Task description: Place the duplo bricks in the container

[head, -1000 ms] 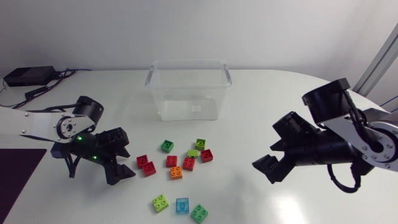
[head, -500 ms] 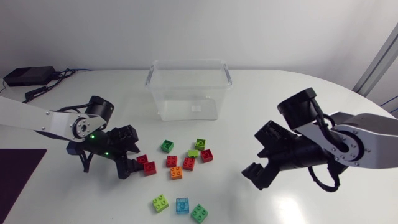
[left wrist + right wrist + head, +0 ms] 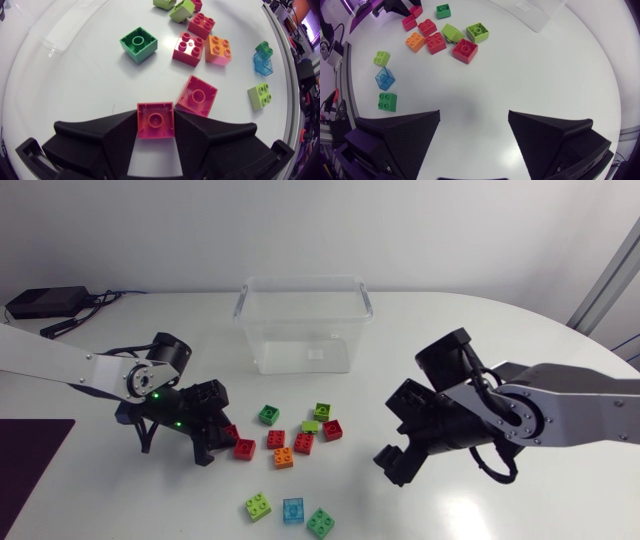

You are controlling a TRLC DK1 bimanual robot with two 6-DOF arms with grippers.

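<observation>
White table (image 3: 500,330) seen from above, bearing a clear, lidless container (image 3: 304,281) that stands well ahead of both grippers with no brick inside. The left arm (image 3: 60,365) and the right arm (image 3: 570,405) enter from opposite sides and are bent low over the tabletop. A black box (image 3: 45,302) with a cable lies far behind the left arm. The left gripper (image 3: 156,109) is down at the table, its two fingers closed from both sides on an upside-down red brick (image 3: 155,122). The right gripper (image 3: 474,114) stands wide apart over bare table and holds nothing. The loose bricks lie between the two grippers. A second red brick (image 3: 197,95) sits just beside the held one, at the tip of one finger, the closest obstruction. Farther ahead of the left gripper lie a dark green brick (image 3: 139,44), a red four-stud brick (image 3: 189,48) and an orange brick (image 3: 219,50), the last two side by side. Off to one side are a lime brick (image 3: 260,95), a clear blue brick (image 3: 262,64) and a green brick (image 3: 264,48). Ahead of the right gripper, nearest of the group, is another red brick (image 3: 465,50).
</observation>
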